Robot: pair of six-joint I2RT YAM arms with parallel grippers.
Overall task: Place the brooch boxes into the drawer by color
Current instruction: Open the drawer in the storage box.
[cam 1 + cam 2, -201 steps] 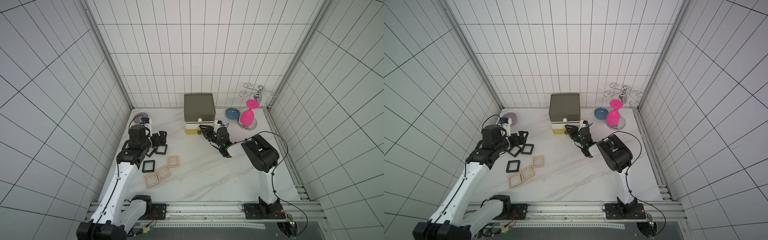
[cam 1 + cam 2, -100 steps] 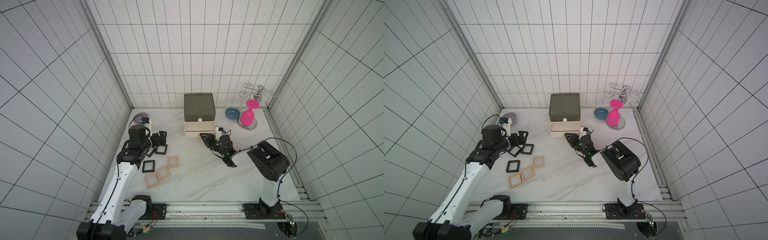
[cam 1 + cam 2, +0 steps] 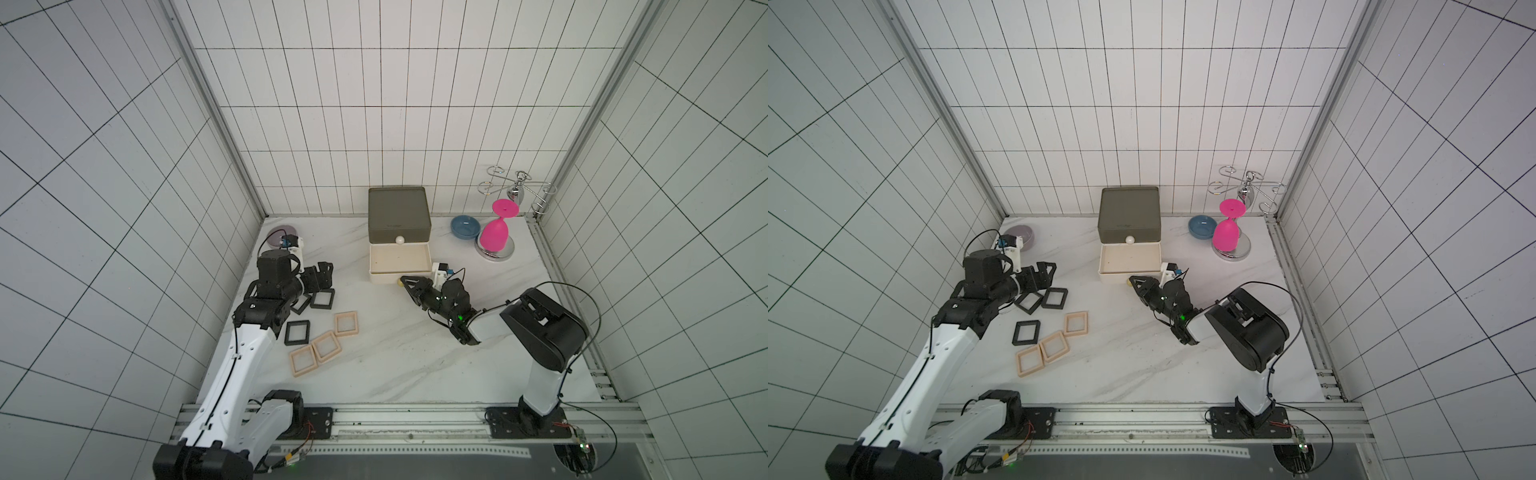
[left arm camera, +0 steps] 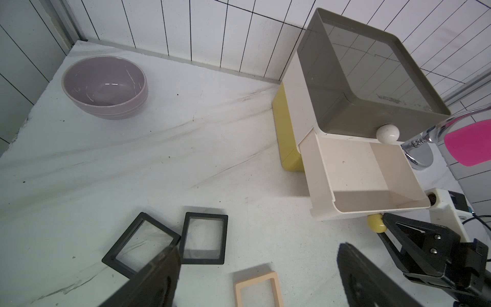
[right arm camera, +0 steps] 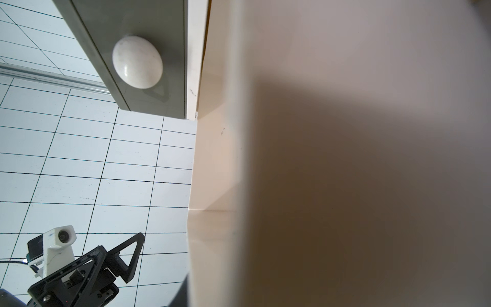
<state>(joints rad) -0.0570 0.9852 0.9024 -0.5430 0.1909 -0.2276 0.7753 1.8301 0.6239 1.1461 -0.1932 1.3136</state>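
The drawer (image 3: 397,214) stands at the back, and its white tier (image 3: 399,277) is slid out and empty. My right gripper (image 3: 405,282) is shut on that tier's yellow knob (image 4: 376,223). The right wrist view shows mostly the tier's wall (image 5: 212,164), not the jaws. Three black brooch boxes (image 3: 322,298) (image 3: 301,302) (image 3: 297,332) and three peach ones (image 3: 345,323) (image 3: 326,346) (image 3: 304,360) lie flat on the left. My left gripper (image 3: 322,276) hovers open over the two rear black boxes (image 4: 203,235), holding nothing.
A lilac bowl (image 3: 279,235) sits in the back left corner. At the back right are a blue bowl (image 3: 465,226) and an upturned pink goblet (image 3: 494,232) on a metal rack (image 3: 517,189). Tiled walls close three sides.
The right gripper has drawn back toward the front with the yellow knob, sliding the white tier out of the chest. The left arm has stayed still.
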